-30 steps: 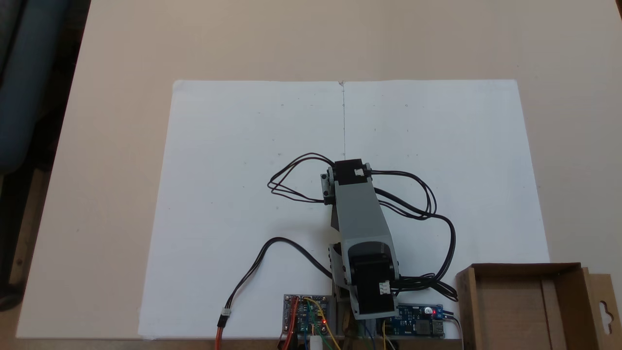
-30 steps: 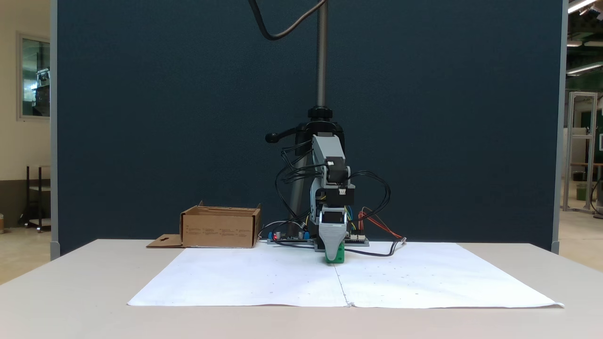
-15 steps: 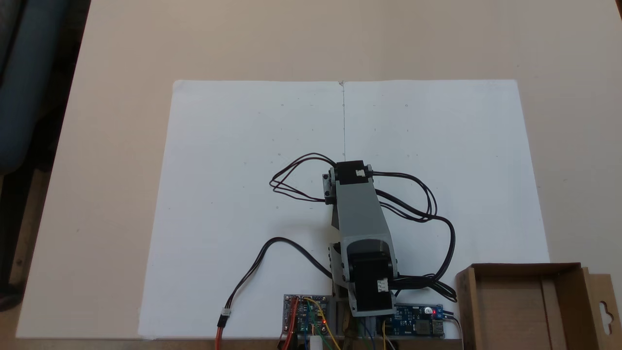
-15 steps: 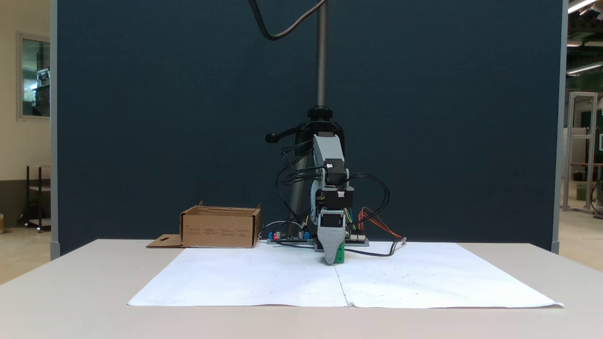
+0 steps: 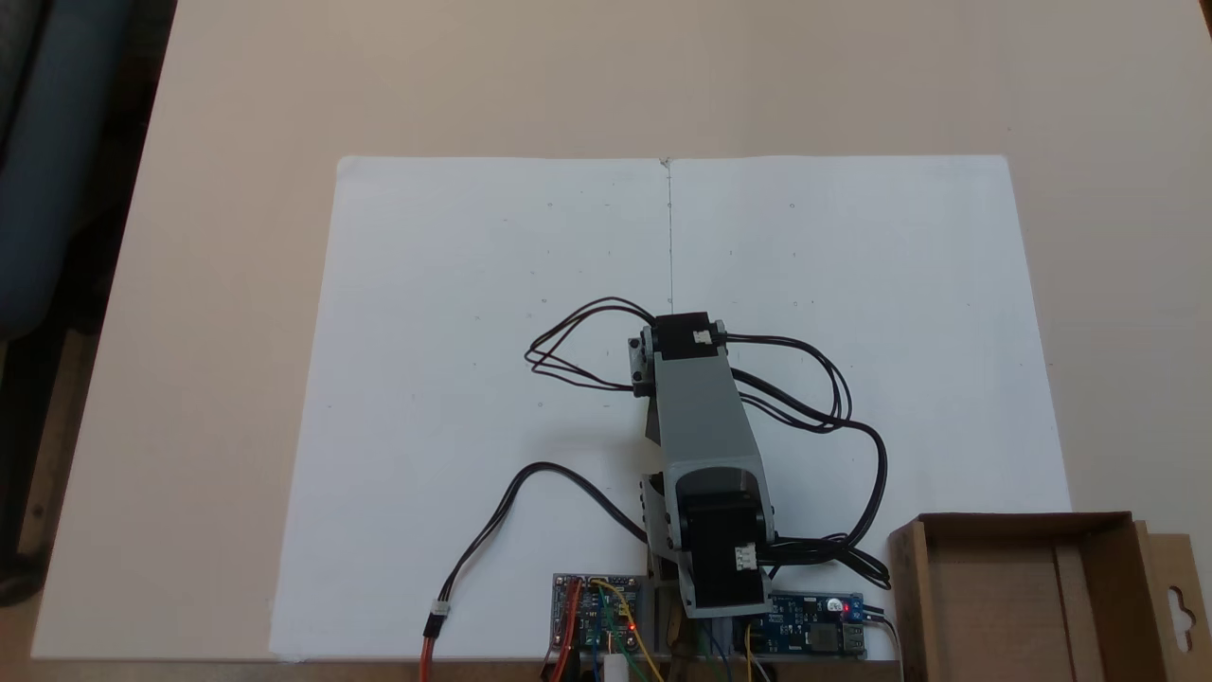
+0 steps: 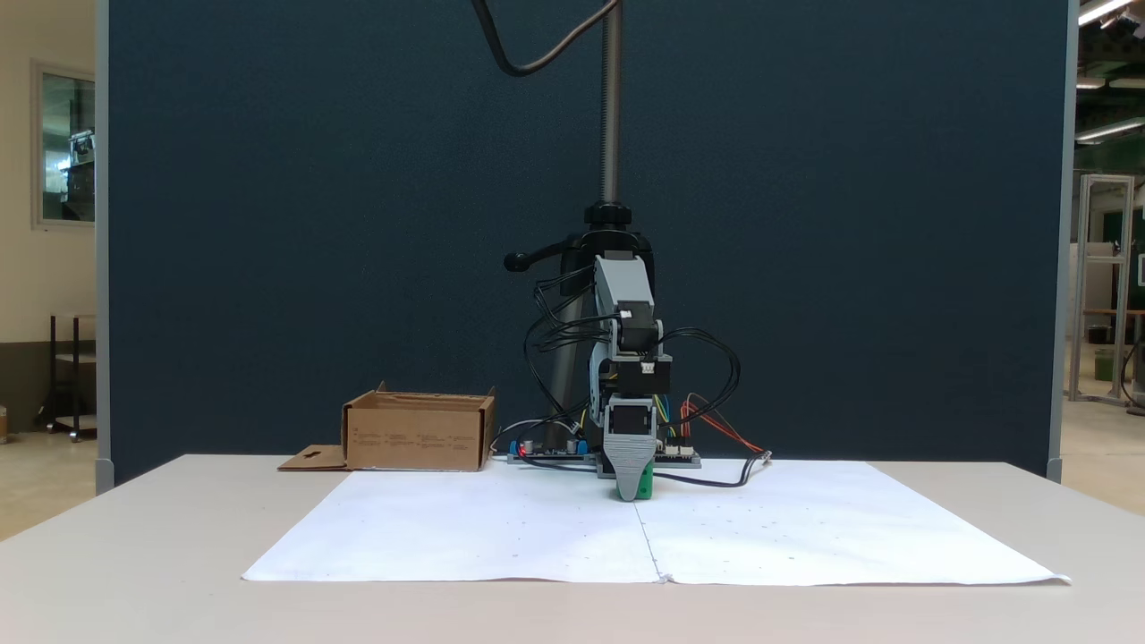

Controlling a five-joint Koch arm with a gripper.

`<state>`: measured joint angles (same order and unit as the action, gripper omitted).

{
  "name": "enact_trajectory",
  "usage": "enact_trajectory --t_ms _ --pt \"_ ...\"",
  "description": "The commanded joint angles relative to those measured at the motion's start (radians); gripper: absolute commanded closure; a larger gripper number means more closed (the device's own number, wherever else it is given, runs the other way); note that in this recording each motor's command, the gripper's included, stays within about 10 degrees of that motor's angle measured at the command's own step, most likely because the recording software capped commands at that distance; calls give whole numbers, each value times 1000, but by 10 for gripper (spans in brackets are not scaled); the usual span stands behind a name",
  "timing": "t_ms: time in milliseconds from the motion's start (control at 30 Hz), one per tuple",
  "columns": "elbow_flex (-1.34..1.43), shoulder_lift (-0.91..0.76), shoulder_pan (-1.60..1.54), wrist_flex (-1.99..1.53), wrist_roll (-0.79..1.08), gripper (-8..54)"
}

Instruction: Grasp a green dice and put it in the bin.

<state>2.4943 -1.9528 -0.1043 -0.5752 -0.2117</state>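
The green dice (image 6: pixel 648 486) rests on the white paper at the centre seam, showing as a green edge behind the grey finger. My gripper (image 6: pixel 631 490) points straight down over it with its tip at paper level. Its jaws lie one behind the other, so I cannot tell whether they are open or shut on the dice. From above, the grey arm (image 5: pixel 705 426) hides both the gripper and the dice. The bin (image 5: pixel 1023 519), a brown cardboard box with a keyhole flap, stands at the lower right beside the arm's base. It appears on the left (image 6: pixel 416 436) in the front view.
A large white paper sheet (image 5: pixel 454 313) covers the table's middle. Circuit boards (image 5: pixel 597 611) and black cables (image 5: pixel 833 407) lie around the arm's base. A camera stand pole (image 6: pixel 611 98) rises behind the arm before a dark blue partition.
I cannot tell whether the gripper has closed on the dice. The dice and bin stay where they were.
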Motion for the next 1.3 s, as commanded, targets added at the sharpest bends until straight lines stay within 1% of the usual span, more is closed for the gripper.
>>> enact_trajectory --t_ms 0,100,300,433,500,533,600,767,867,1033,1067,1100,1167,1267 --pt "2 -3 -17 17 -31 335" --pt "-21 -15 -14 20 -21 335" --pt "-161 -17 29 -6 18 335" --pt "-354 -17 95 -109 74 335" --pt "-514 -8 181 -161 133 335" --pt "-596 9 252 -164 186 335" --pt "-704 48 339 -178 230 335" --pt "-873 103 623 -219 353 335" --pt "-902 106 885 -232 431 335" --pt "-936 106 1181 -229 554 335" --pt "-960 112 1334 -221 588 335" --pt "-982 130 1356 -202 601 335" --pt "-983 156 1574 -120 618 335" --pt "-985 210 1698 -29 640 335"
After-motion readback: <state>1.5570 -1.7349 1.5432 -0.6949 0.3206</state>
